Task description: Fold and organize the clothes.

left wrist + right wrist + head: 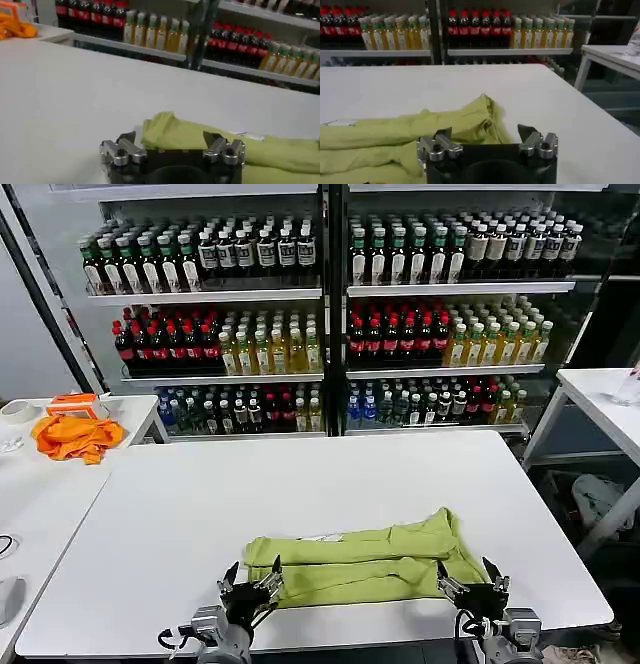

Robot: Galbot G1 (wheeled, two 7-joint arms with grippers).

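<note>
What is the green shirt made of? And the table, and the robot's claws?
The shirt looks like soft matte cloth, perhaps cotton: it wrinkles and slumps in loose folds. The table looks hard, smooth and white, maybe laminate or painted board; I can't tell which. The left gripper and right gripper, both open at the shirt's near edge, look like dark plastic or metal with silvery knuckles.

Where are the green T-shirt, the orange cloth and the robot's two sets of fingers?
T-shirt (pixel 365 562): head view, middle of the folded fabric.
Orange cloth (pixel 75 436): head view, centre of the heap.
Left gripper (pixel 250 587): head view, between its open fingers.
Right gripper (pixel 470 582): head view, between its open fingers.
</note>
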